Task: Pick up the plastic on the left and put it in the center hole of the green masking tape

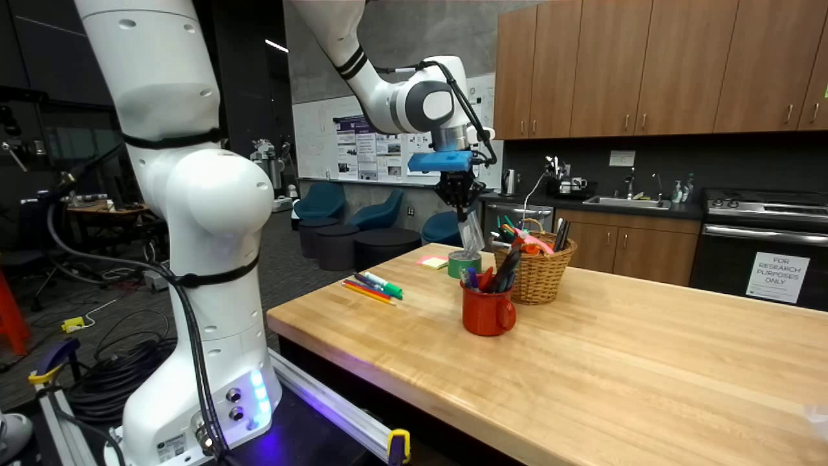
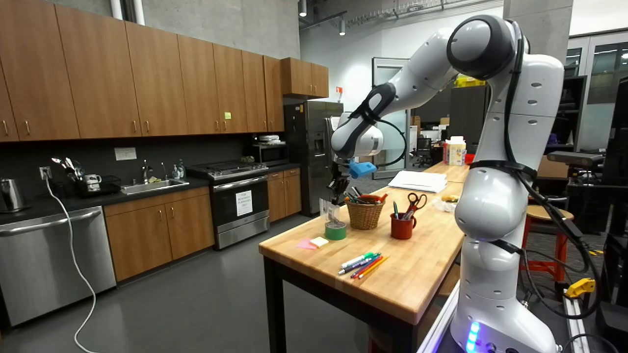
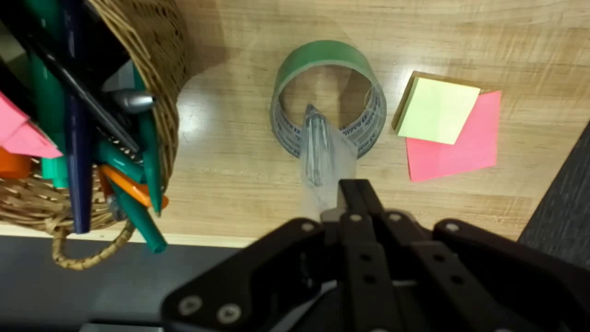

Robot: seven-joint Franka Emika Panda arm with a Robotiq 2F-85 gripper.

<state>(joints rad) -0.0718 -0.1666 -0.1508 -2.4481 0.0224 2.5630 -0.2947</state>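
The green masking tape (image 3: 325, 51) lies flat on the table with its hole facing up in the wrist view. It also shows in both exterior views (image 1: 464, 263) (image 2: 335, 232). My gripper (image 3: 356, 184) has its fingers shut on the clear plastic (image 3: 325, 157), which hangs down below them. The plastic shows tilted over the tape in both exterior views (image 1: 471, 232) (image 2: 328, 210). Its pointed lower end overlaps the hole in the wrist view; I cannot tell if it is inside or just above. The gripper is above the tape in both exterior views (image 1: 462, 210) (image 2: 337, 197).
A wicker basket (image 1: 538, 275) of pens stands close beside the tape. A red mug (image 1: 485, 312) with pens and scissors stands nearby. Yellow sticky notes (image 3: 438, 110) and a pink note (image 3: 465, 147) lie on the tape's other side. Loose pens and pencils (image 2: 363, 264) lie near the table edge.
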